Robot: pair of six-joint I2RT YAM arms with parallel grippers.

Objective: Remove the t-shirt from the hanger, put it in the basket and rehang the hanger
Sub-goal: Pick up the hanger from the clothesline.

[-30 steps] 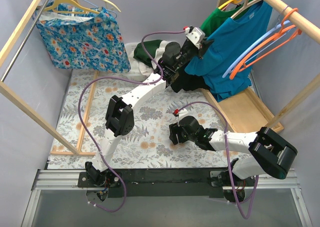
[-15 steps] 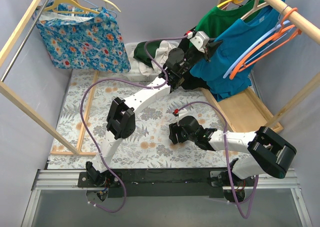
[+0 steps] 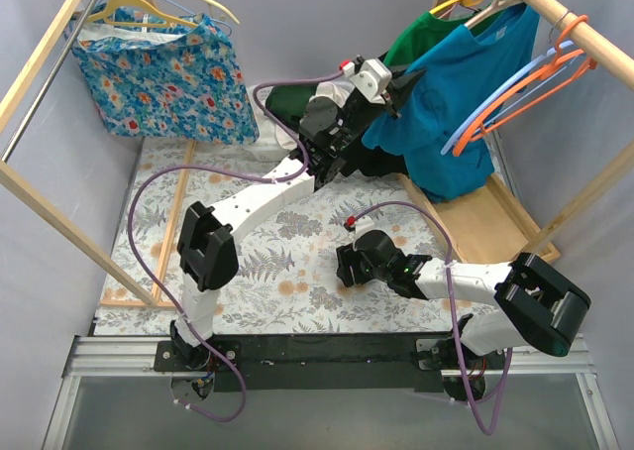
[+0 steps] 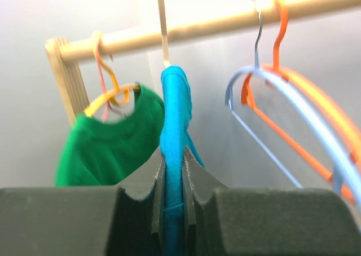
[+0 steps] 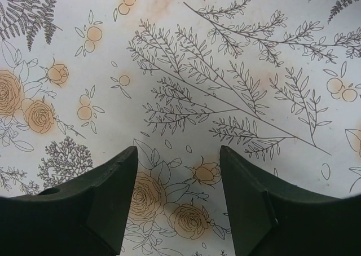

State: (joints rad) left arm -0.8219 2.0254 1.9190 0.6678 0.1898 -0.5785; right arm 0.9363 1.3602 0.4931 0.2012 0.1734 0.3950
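Note:
The blue t-shirt (image 3: 451,103) hangs on a pale wooden hanger (image 3: 487,7) from the right-hand rod (image 3: 580,29). My left gripper (image 3: 399,81) is raised at the shirt's left edge and shut on it. In the left wrist view a fold of the blue t-shirt (image 4: 176,104) runs down between the closed fingers of my left gripper (image 4: 174,163), and the hanger's hook (image 4: 162,30) rises to the rod (image 4: 197,27). My right gripper (image 3: 343,269) hovers low over the floral table; it (image 5: 178,154) is open and holds nothing.
A green shirt (image 3: 424,36) on a yellow hanger hangs behind the blue one. Empty orange and blue hangers (image 3: 525,83) hang to its right. A dark green and white clothes pile (image 3: 295,103) lies at the back. A floral dress (image 3: 158,73) hangs on the left rack.
My left arm has swung its elbow to the left, and the gripper has lifted the blue shirt's edge. The right arm has stayed still.

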